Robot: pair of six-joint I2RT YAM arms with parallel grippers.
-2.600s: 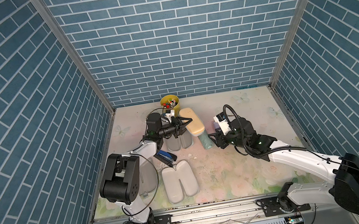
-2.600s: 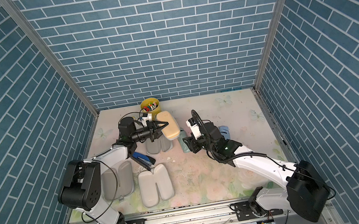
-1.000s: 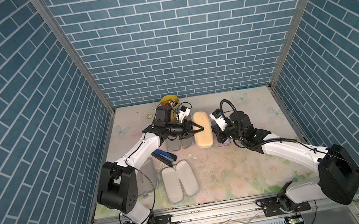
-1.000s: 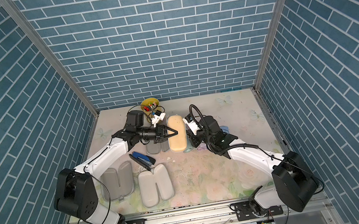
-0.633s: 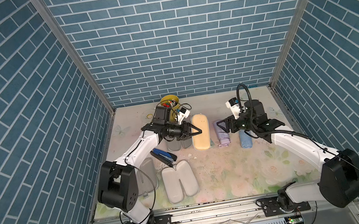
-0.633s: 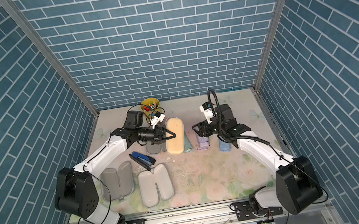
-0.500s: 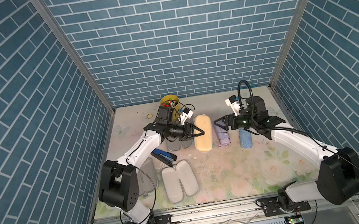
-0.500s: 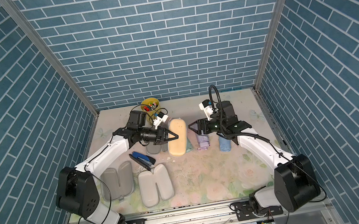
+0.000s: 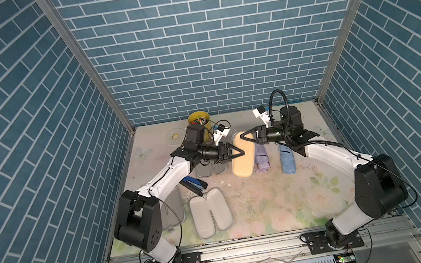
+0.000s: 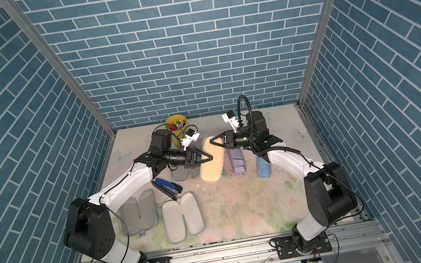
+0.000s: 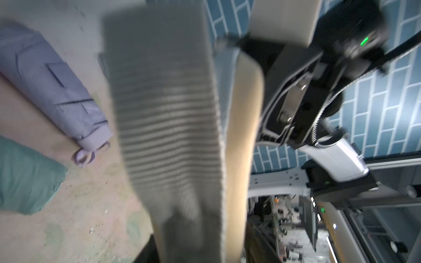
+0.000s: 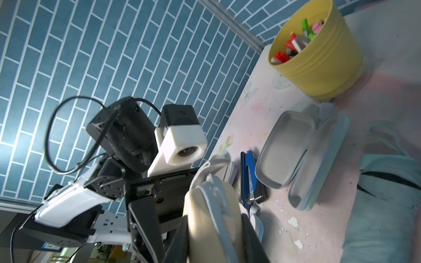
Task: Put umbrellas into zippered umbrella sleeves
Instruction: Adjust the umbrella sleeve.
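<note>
The cream-tan zippered sleeve (image 9: 242, 161) is held up, closed, above mid-table. My right gripper (image 9: 246, 136) is shut on its far end; in the right wrist view both fingers press its sides (image 12: 211, 227). My left gripper (image 9: 238, 152) stands open with the sleeve's middle between its fingers, blurred in the left wrist view (image 11: 239, 136). Next to the sleeve lie the lilac umbrella (image 9: 261, 158) and the light blue umbrella (image 9: 287, 161). The mint umbrella (image 11: 25, 180) lies mostly hidden behind the sleeve. Three more sleeves lie open: one (image 9: 211, 216) at the front, one (image 10: 137, 212) under the left arm, one (image 10: 184, 173) below the left gripper.
A yellow cup of pens (image 9: 199, 119) stands at the back, behind the left wrist. A dark blue stapler (image 9: 193, 186) lies beside the left forearm. Blue brick walls close in three sides. Bare floral table (image 9: 287, 206) stretches along the front right.
The right gripper left the umbrellas, opened, swung to the sleeve's far end and closed on it. The left gripper's jaws spread apart around the sleeve. The sleeve has moved to the right and towards the front, and has turned.
</note>
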